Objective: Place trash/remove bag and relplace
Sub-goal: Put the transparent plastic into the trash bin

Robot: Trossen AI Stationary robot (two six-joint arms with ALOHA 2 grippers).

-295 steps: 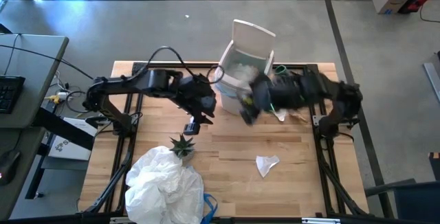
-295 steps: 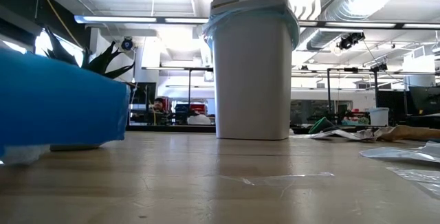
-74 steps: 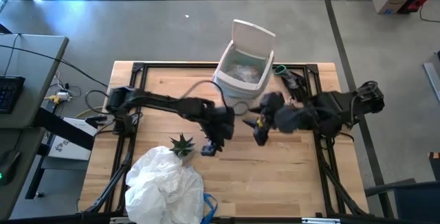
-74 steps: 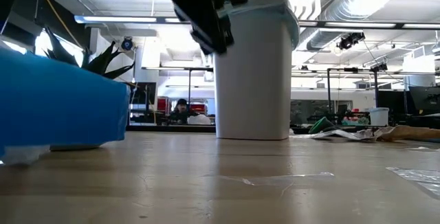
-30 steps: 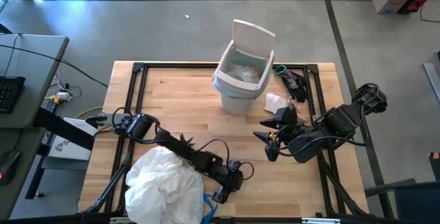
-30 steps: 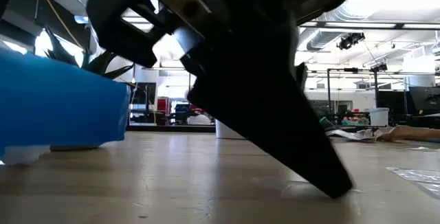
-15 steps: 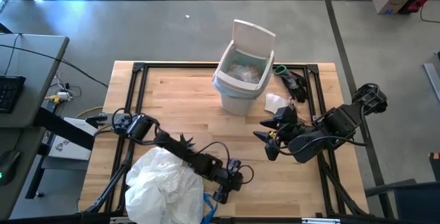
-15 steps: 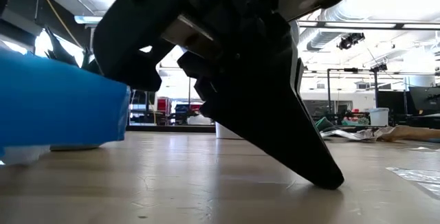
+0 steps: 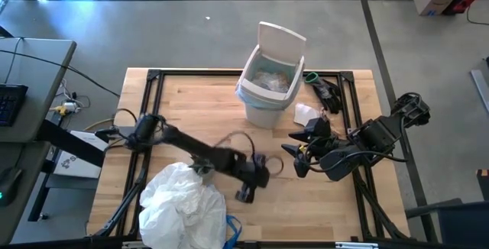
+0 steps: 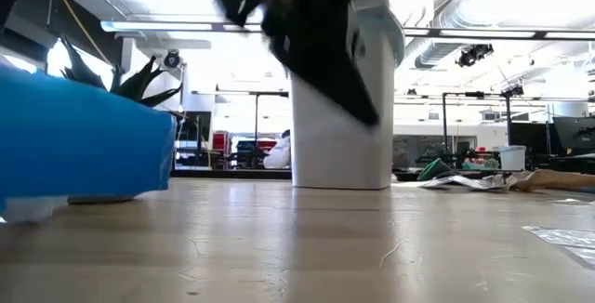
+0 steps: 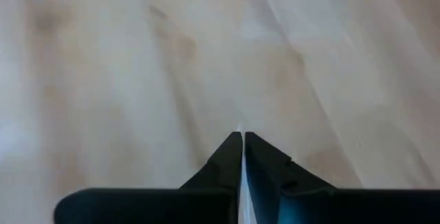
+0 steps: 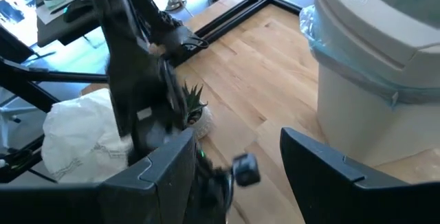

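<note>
With trash lying inside the lined white bin (image 9: 269, 87), the left gripper (image 11: 243, 157) is pinching a thin clear scrap in front of it, the right gripper (image 9: 296, 148) is waiting open beside it; bag (image 12: 357, 73) swap apparently remaining.

Overhead looks straight down; low looks level; both share bin (image 9: 267, 92).

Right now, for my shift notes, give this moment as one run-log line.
left gripper: shut, raised above bare table mid-front | right gripper: open, waiting right of white plastic bin | light-blue bag liner: in bin
</note>
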